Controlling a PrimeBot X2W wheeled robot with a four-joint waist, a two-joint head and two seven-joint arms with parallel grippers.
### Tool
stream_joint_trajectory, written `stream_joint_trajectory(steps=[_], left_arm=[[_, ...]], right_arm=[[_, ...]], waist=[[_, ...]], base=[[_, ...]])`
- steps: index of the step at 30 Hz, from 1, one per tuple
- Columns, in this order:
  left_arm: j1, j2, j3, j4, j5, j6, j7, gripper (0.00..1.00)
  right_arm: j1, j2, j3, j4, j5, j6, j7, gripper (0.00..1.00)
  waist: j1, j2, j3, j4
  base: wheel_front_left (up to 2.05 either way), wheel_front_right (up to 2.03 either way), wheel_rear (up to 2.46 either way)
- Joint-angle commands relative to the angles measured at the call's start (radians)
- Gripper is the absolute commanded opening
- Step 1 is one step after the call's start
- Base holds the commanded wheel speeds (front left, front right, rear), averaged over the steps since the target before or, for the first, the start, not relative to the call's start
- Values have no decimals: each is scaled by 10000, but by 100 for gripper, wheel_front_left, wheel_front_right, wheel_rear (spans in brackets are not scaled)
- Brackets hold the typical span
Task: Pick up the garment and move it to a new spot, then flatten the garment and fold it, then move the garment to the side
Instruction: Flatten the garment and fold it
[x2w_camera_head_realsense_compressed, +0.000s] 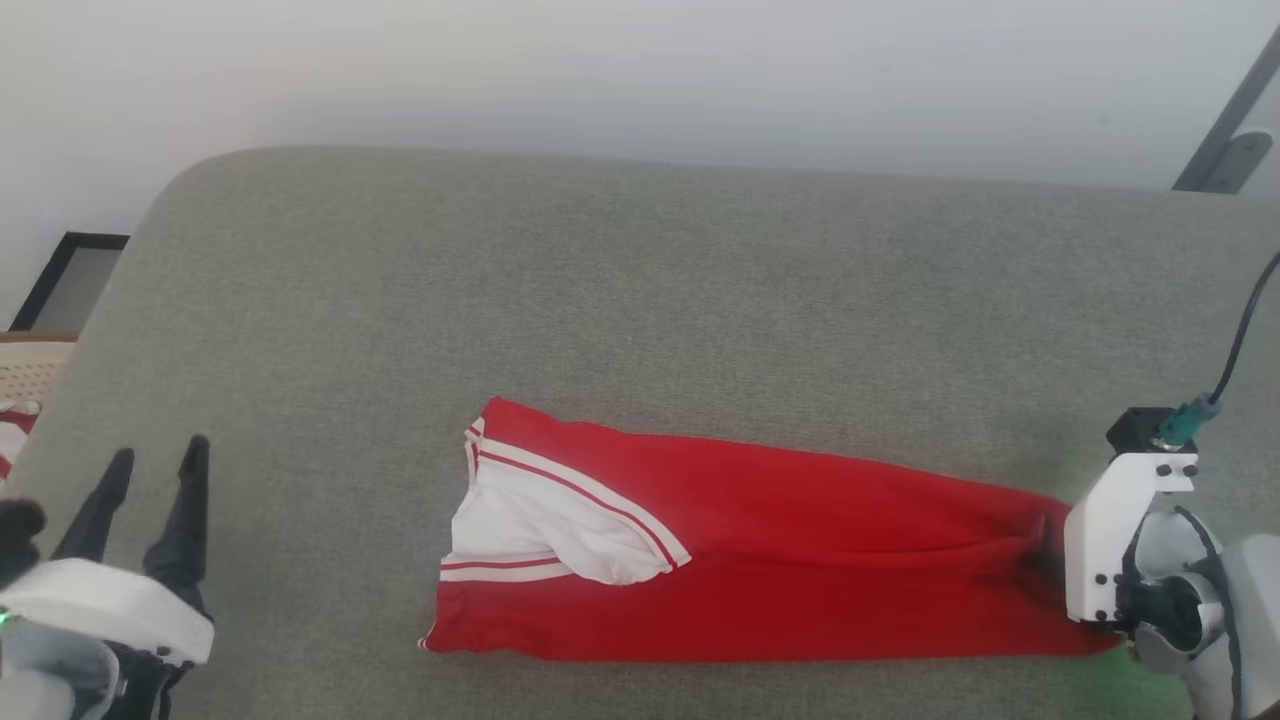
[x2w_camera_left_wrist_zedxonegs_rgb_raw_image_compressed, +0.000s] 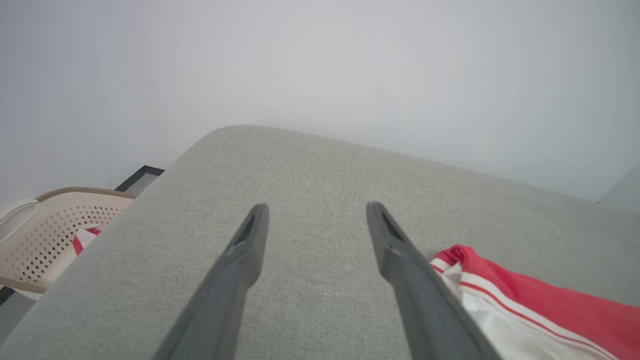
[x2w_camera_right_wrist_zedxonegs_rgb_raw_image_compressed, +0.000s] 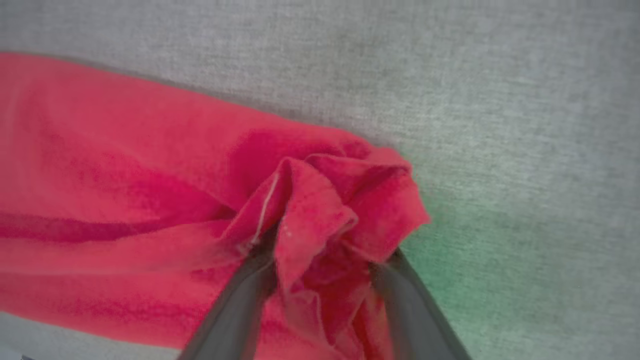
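Observation:
The garment (x2w_camera_head_realsense_compressed: 800, 560) lies stretched in a long band across the front of the grey padded surface (x2w_camera_head_realsense_compressed: 600, 280), red body to the right, white sleeve with striped trim at its left end. At its right end my right gripper (x2w_camera_right_wrist_zedxonegs_rgb_raw_image_compressed: 325, 250) points down into the cloth. Its fingers stand apart on either side of a bunched red fold (x2w_camera_right_wrist_zedxonegs_rgb_raw_image_compressed: 320, 210) that hides their tips. My left gripper (x2w_camera_head_realsense_compressed: 160, 450) hovers open and empty at the left, well clear of the sleeve end (x2w_camera_left_wrist_zedxonegs_rgb_raw_image_compressed: 525, 300); its fingers (x2w_camera_left_wrist_zedxonegs_rgb_raw_image_compressed: 250, 250) are spread over bare grey surface.
A beige perforated basket (x2w_camera_left_wrist_zedxonegs_rgb_raw_image_compressed: 50, 225) holding some red-and-white cloth stands off the surface's left edge, beside a black frame (x2w_camera_head_realsense_compressed: 70, 280) on the floor. A white wall runs behind. A dark metal bar (x2w_camera_head_realsense_compressed: 1225, 120) slants at the upper right.

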Motion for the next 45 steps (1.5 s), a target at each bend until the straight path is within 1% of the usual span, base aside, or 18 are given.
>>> stream_joint_trajectory(steps=[1, 6, 10, 13, 15, 16, 19, 22, 26, 30, 32, 35, 39, 42, 45], left_arm=[[253, -342, 527, 115, 346, -271, -33, 100], [688, -1052, 1612, 317, 1156, -860, -36, 100], [844, -1546, 2246, 424, 1560, -1327, -36, 100], [901, -1793, 2543, 523, 1726, -1617, -37, 100], [889, -1904, 2705, 580, 1875, -1738, -37, 100], [889, -1904, 2705, 580, 1875, -1738, -37, 100], [830, -2043, 2894, 645, 2117, -1886, -37, 100], [748, -2147, 3041, 705, 2299, -2011, -38, 100], [647, -2329, 3166, 787, 2528, -2114, -38, 100], [680, -2434, 3291, 874, 2680, -2209, -38, 100], [722, -2466, 3362, 897, 2711, -2246, -38, 100], [772, -2508, 3423, 921, 2807, -2285, -38, 100], [787, -2574, 3439, 903, 2837, -2312, -38, 100], [794, -2606, 3368, 921, 2856, -2333, -38, 100], [756, -2623, 3280, 931, 2831, -2347, -38, 100]], right_arm=[[88, 163, 295, 284, 226, 10, -136, 0], [-140, -205, 235, 509, 496, -2, -505, 0], [-345, -572, -225, 637, 623, -5, -741, 0], [-412, -881, -605, 755, 664, -5, -846, 0], [-478, -1084, -917, 869, 601, -2, -961, 0], [-478, -1084, -917, 869, 601, -2, -961, 0], [-582, -1507, -1427, 1098, 426, -1, -1117, 0], [-684, -1796, -1924, 1433, 158, -1, -1305, 0], [-890, -1964, -2191, 1720, -302, 1, -1405, 0], [-925, -1793, -1925, 1381, -425, 2, -1221, 0], [-812, -1517, -1676, 896, -136, 8, -1025, 0], [-458, -1292, -1224, -172, 280, 7, -601, 0], [-32, -708, -834, -1843, 824, 8, -141, 0], [246, -178, -442, -2835, 824, 8, 161, 0], [319, 448, -44, -3421, 629, 8, 281, 0]], waist=[[0, -1, 0, 51], [0, -1, -4, 80], [0, -1, 3, 44], [0, -1, 36, -18], [0, -1, 62, -55], [0, -1, 62, -55], [0, -1, 131, -130], [0, -1, 197, -212], [0, -1, 256, -335], [0, -1, 240, -483], [0, -1, 210, -566], [0, -1, 149, -650], [0, -1, 86, -701], [0, -1, 33, -674], [0, -1, -30, -582]], base=[[0, 0, 0], [0, 0, 0], [0, 0, 0], [0, 0, 0], [0, 0, 0], [0, 0, 0], [0, 0, 0], [0, 0, 0], [0, 0, 0], [0, 0, 0], [0, 0, 0], [0, 0, 0], [0, 0, 0], [0, 0, 0], [0, 0, 0]])
